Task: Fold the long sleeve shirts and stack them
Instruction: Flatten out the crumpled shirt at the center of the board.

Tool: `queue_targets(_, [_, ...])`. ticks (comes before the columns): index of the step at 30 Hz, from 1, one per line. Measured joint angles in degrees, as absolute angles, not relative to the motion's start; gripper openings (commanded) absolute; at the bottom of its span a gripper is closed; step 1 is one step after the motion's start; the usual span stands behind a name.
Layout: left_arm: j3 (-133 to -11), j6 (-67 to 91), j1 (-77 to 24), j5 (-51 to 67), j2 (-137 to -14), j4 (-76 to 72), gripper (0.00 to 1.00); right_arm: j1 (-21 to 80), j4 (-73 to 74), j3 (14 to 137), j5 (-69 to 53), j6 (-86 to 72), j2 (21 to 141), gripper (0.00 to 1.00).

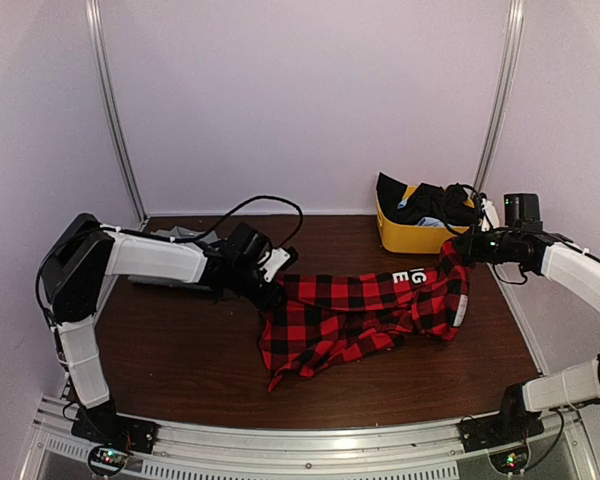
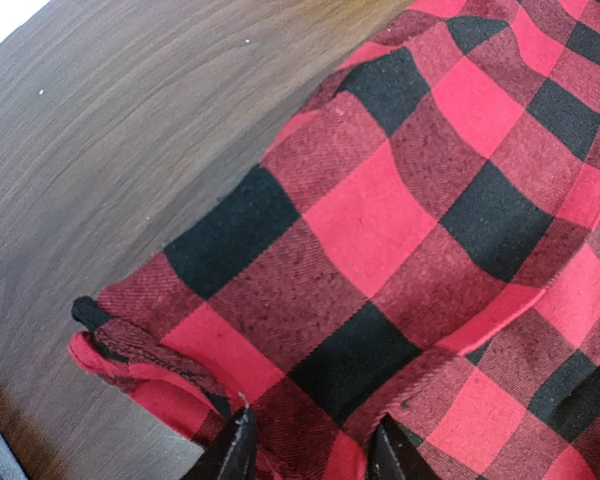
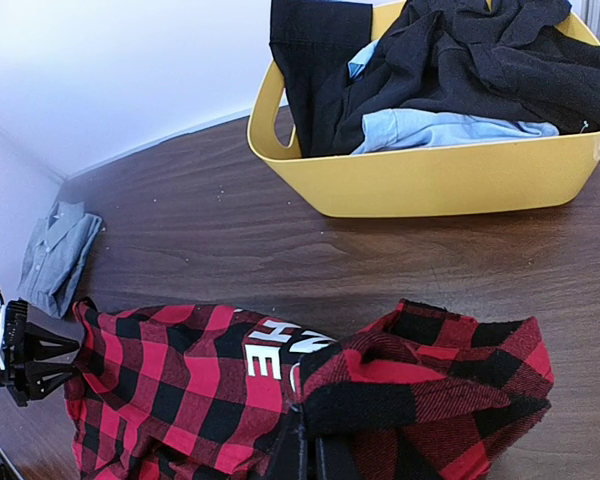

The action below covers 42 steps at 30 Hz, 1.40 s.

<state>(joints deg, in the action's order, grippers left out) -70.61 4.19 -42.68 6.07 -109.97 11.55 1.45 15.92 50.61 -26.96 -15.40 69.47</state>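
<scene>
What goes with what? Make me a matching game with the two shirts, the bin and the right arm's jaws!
Things:
1. flannel
2. grey shirt
3. bin
4. right gripper

Matches:
A. yellow
B. folded, lying far left
C. red and black checks
D. jaws shut on the flannel

Pairs: 1-C, 2-B, 3-A, 4-D

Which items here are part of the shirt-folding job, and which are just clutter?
Job:
- red-and-black flannel shirt, spread mid-table
- grey collared shirt, folded at the table's far left

Lying about:
- yellow bin at the far right
- dark clothes piled in the bin
- light blue garment, also in the bin
</scene>
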Motion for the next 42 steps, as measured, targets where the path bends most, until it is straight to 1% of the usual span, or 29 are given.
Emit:
queue_targets(1, [-70.0,3.7,-42.7,5.3,-109.7,11.6,0.35,1.5,15.9,50.6,-27.0,-15.4,69.5,0.00])
queue_targets(12, [-69.8,2.2,-42.7,8.0,-109.7,11.6,0.18,1.5,15.8,50.6,-27.0,-15.4,69.6,0.00])
queue_targets(15, [-69.8,1.9,-42.7,9.0,-109.9,11.6,0.10,1.5,15.8,50.6,-27.0,-15.4,69.6,0.00])
queue_targets(17, [-69.8,1.8,-42.7,9.4,-110.0,11.6,0.01,1.5,15.8,50.6,-27.0,-15.4,69.6,0.00])
queue_targets(25, [-69.8,1.8,-42.7,8.8,-109.3,12.1,0.00,1.5,17.4,52.6,-27.2,-15.4,69.3,0.00])
queue_targets(27, [-69.7,2.5,-42.7,7.9,-106.9,12.2,0.00,1.5,18.5,54.2,-27.2,-15.4,68.8,0.00])
queue_targets(30, [-69.8,3.9,-42.6,6.3,-100.1,12.2,0.00,1.5,20.3,57.6,-27.9,-15.4,67.7,0.00])
queue_targets(34, [-71.9,5.7,-41.7,2.9,-90.0,12.4,0.00,1.8,23.1,64.6,-30.3,-16.4,66.2,0.00])
queue_targets(37, [-75.4,6.8,-39.9,0.2,-85.0,13.0,0.00,2.0,24.5,71.1,-31.6,-17.5,65.3,0.00])
queue_targets(42, [-84.7,9.4,-32.2,-1.4,-80.2,16.3,0.00,2.0,24.9,83.8,-32.7,-19.5,65.3,0.00])
